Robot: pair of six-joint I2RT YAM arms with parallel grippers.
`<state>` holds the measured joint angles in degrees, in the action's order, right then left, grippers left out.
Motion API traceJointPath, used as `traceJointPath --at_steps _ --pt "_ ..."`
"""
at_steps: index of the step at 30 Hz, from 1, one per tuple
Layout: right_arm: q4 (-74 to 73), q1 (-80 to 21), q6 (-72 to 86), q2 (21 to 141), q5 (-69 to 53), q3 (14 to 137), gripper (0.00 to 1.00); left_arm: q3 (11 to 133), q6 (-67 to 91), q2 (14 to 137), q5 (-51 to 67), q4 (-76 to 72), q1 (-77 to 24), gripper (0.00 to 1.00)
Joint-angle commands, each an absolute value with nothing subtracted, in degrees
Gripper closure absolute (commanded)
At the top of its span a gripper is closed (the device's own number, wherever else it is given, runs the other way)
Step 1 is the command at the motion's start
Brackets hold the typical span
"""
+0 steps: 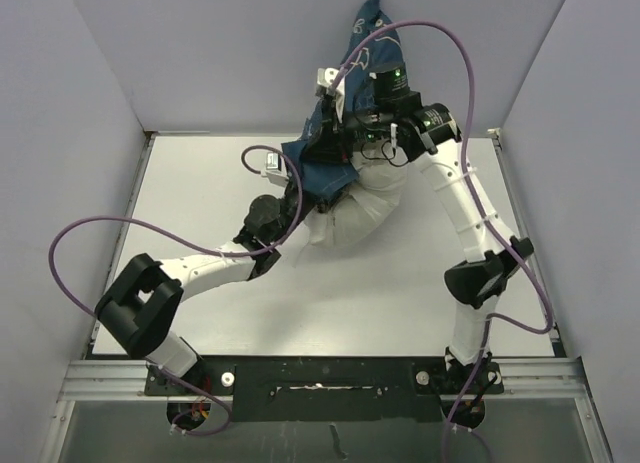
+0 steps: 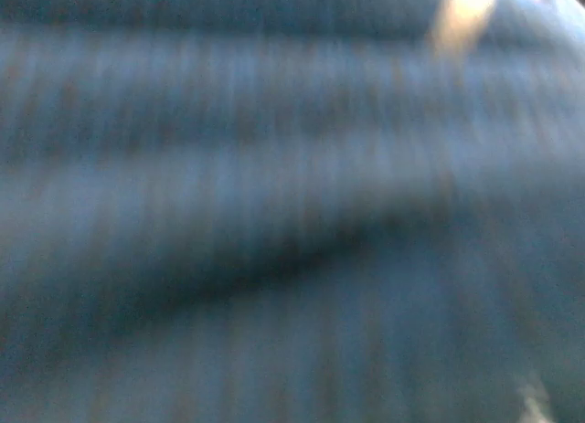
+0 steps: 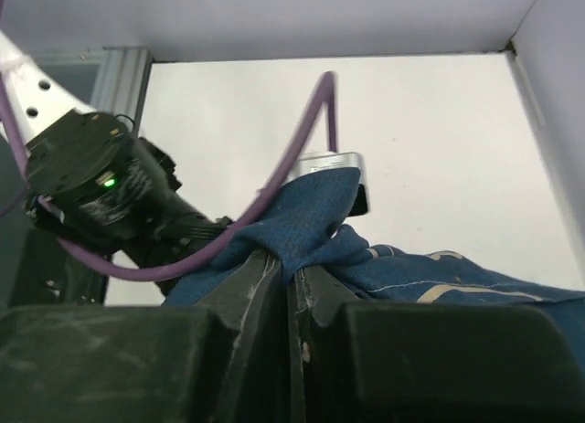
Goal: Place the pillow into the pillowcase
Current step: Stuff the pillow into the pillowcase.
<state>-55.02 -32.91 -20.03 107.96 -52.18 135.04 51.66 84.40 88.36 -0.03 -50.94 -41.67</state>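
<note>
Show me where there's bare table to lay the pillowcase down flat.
Widest bare table: near-centre, between the left arm, the right arm and the pillow. Smaller patch: far-left corner, by the wall. Crowded: back-centre, where pillowcase and pillow bunch.

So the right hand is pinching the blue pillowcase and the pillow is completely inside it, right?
Not completely. The right hand pinches the pillowcase, but the pillow is only partly inside: its white end bulges out of the opening, as the top external view shows.

White pillow (image 1: 368,215) on the pale table (image 1: 300,303)
</note>
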Motion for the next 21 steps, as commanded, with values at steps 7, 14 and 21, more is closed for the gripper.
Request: traceJointPath --at_steps 7,14,21 --pt "-58.11 -35.75 -16.31 120.32 -60.88 128.99 1.00 25.70 109.58 96.69 -23.20 -74.75 -43.19 1.00" --pt "-60.58 -37.91 -21.83 123.25 -68.11 138.08 0.55 11.22 116.43 101.87 -30.59 -87.01 -42.61 1.00" --pt "-57.54 -30.31 -26.00 115.73 -77.38 143.13 0.02 8.79 114.06 99.97 -28.02 -86.93 -37.30 1.00"
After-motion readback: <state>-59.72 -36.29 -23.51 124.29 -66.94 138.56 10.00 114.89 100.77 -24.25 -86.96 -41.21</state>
